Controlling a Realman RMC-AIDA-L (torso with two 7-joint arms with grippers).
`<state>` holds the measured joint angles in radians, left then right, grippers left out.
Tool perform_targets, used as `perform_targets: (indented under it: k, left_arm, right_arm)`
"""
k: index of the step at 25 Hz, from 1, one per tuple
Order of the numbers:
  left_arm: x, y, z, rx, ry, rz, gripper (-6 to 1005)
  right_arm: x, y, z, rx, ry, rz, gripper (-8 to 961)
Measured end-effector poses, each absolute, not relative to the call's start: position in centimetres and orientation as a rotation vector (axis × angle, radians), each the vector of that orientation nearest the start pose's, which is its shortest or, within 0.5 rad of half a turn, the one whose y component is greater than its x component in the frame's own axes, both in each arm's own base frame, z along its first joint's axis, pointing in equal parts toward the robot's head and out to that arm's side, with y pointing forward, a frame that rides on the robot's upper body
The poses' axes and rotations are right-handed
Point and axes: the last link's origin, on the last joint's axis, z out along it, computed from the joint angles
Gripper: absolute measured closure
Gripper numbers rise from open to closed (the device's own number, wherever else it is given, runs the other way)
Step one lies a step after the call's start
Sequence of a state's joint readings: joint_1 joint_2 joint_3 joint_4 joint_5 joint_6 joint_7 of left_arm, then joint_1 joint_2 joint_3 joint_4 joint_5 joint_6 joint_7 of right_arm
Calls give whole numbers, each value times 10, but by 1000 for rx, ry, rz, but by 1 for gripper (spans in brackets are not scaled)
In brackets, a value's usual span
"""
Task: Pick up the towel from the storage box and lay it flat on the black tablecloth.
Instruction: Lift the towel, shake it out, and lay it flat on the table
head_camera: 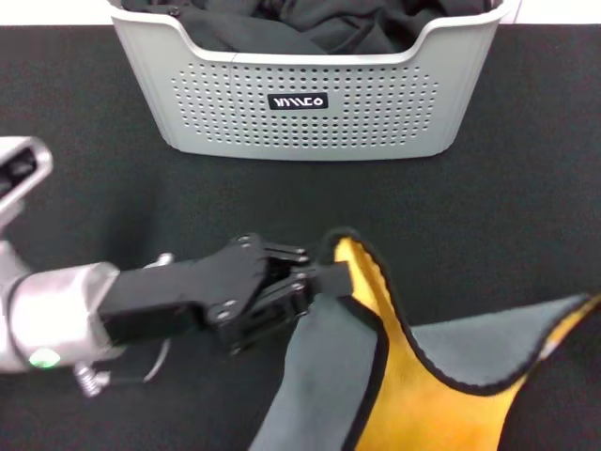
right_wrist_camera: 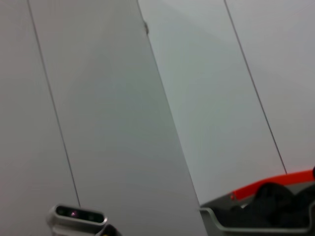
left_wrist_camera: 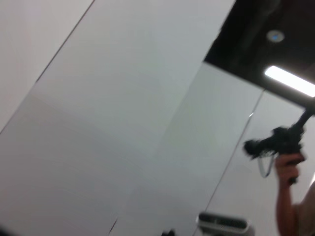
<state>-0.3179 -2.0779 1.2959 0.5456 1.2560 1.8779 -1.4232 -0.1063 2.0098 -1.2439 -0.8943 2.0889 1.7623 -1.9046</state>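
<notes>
Below logo plate, left hand grips towel.

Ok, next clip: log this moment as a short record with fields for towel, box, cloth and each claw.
towel: out of the box, over the black tablecloth, near edge; the towel shows orange-yellow and grey faces, folded over and rumpled, not flat
storage box: the storage box stands at the far side, logo plate facing the robot, black fabric inside
left claw: the left claw is shut on the towel's black-edged top corner
right claw: not in view
status: laying flat not yet done
</notes>
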Motion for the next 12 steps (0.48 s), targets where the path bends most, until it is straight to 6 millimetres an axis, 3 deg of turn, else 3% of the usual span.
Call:
perform_targets:
  k: [6, 12]
  left_arm:
    - [-217, 271, -47, -2937, -797, -1264, 986]
    - [-228, 294, -38, -2910, -729, -1047, 986]
  right_arm:
    - [290, 226, 29, -2343, 511, 1312, 941]
    - [292, 261, 8, -2321, 558, 1198, 940]
